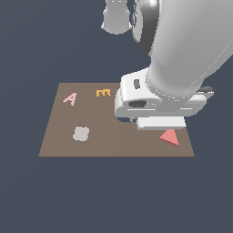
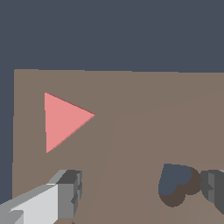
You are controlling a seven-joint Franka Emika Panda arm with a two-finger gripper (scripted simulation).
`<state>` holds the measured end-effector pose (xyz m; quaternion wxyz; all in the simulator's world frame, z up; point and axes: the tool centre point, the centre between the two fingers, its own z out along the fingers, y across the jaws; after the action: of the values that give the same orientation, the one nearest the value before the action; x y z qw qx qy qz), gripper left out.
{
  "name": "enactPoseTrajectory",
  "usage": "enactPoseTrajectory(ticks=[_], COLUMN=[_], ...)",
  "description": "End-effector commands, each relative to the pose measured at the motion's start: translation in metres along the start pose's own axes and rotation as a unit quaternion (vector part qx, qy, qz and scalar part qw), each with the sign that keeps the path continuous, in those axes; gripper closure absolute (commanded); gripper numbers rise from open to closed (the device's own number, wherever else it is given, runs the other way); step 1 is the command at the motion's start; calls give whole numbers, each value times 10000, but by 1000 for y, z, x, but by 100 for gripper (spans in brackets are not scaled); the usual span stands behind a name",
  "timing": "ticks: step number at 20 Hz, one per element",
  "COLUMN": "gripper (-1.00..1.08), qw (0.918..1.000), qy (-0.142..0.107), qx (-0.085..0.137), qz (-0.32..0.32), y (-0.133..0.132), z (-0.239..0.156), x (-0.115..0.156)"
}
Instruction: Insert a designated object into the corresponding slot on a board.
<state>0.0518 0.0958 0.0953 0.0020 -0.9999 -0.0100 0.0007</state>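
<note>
Your gripper [image 2: 140, 192] sits low over the board [image 1: 59, 145], and in the wrist view its two fingers [image 2: 70, 192] stand wide apart with nothing between them but bare board and a dark cutout. So the hand is spread and empty; it holds nothing, and you cannot tell whether the fingertips touch the surface.

Between those fingers, close to the far one, lies the dark heart-shaped cutout [image 2: 175, 181]. That is not the slot you want. The triangular slot does not show in either view; it is probably hidden under the arm in the exterior view, but that is only a guess.

Moving outward, the red triangle [image 1: 169, 136] lies flat on the board near the corner at the exterior view's right, just beside the gripper body and apart from the fingers. In the wrist view it [image 2: 63, 121] is clear of the nearer finger, not between the jaws.

Further off, toward the exterior view's left, are the orange letter E [image 1: 103, 93], the pink letter A [image 1: 70, 98] and the grey blob [image 1: 81, 133], all well apart from the hand.

As for progress, you are early: the triangle is not yet grasped, and lifting, carrying and inserting all remain. The hand likely needs to shift over the triangle first.
</note>
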Motion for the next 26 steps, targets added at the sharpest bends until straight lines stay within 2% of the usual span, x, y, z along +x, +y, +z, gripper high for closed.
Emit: enactPoseTrajectory(ticks=[1,6,12,26], gripper=[-92,-92,-92,-92], qw=[10000,9999,9998,9998], qy=[4,5,6,5], qx=[-5,-13,-18,-20], qz=[-51,-127,-178,-195], y=[-18,-44,-61,-66], z=[13,31,42,60], x=[9,23,32,35])
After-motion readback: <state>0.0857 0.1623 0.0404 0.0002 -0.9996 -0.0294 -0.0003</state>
